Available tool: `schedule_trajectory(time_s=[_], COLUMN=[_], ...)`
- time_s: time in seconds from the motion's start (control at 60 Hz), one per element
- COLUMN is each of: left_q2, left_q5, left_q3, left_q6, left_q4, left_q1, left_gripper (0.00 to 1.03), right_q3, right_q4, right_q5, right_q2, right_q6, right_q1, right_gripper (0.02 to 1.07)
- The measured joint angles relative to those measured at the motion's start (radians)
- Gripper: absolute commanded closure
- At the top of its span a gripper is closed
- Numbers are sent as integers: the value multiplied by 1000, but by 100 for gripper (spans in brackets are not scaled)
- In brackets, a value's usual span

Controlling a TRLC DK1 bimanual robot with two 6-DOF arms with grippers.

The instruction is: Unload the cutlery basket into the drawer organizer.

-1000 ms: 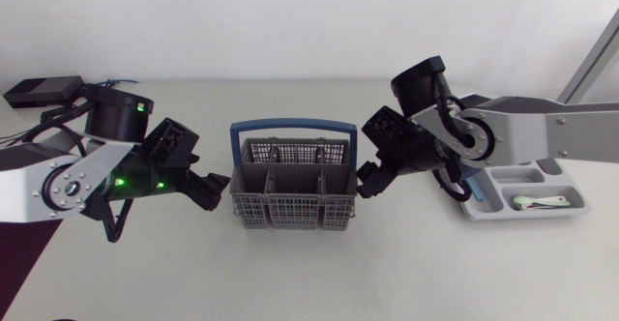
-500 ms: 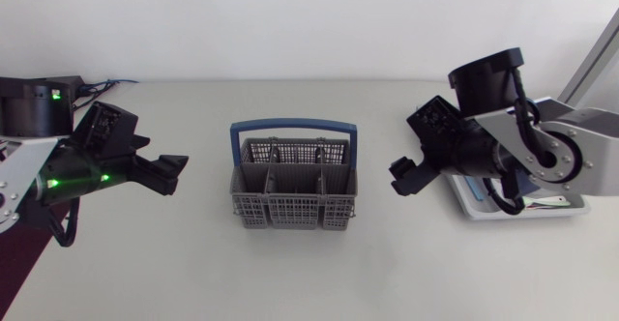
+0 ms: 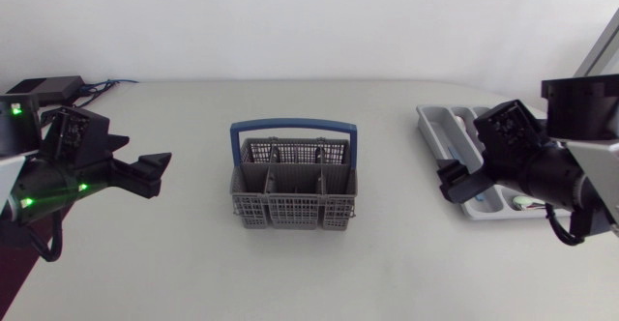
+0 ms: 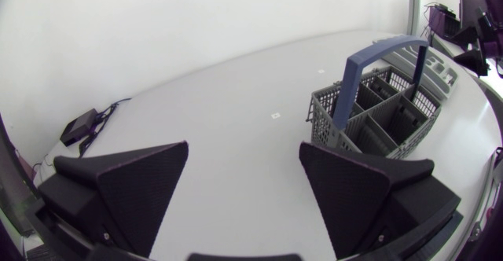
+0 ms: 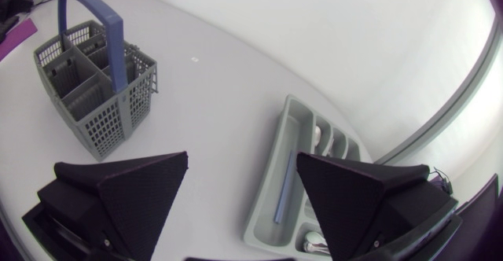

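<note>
The grey cutlery basket (image 3: 293, 188) with a blue handle stands mid-table, and I see no cutlery in its compartments. The grey drawer organizer (image 3: 437, 124) lies at the far right, partly hidden by my right arm. A blue-handled piece (image 5: 283, 184) and some pale pieces lie in its slots. My left gripper (image 3: 151, 174) is open and empty, well to the left of the basket and pointing at it. The left wrist view shows the basket (image 4: 377, 113) ahead of the open gripper (image 4: 244, 192). My right gripper (image 3: 452, 182) is open and empty at the organizer's (image 5: 267, 202) near side.
A black box (image 3: 44, 88) with cables sits at the table's back left corner, behind my left arm. Bare tabletop lies between each gripper and the basket, and in front of the basket.
Both arms have pulled back from the basket's sides, the left one leftward and the right one rightward to the organizer. The basket has not moved.
</note>
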Motion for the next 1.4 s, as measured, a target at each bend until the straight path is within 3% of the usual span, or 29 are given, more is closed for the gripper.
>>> schedule_trajectory(time_s=[0.617,0.933,1.4], left_q2=[-191,-309,-385], left_q5=[19,19,18], left_q3=[-96,-159,-264], left_q6=[-56,-74,-75], left_q4=[2,53,139], left_q1=[36,43,50], left_gripper=[5,5,5], right_q3=[-192,-291,-452], right_q4=[129,145,166], right_q5=[-3,-13,-76], right_q2=[-311,-485,-723], right_q6=[35,40,199], right_q1=[-132,-150,-189], right_gripper=[7,7,7])
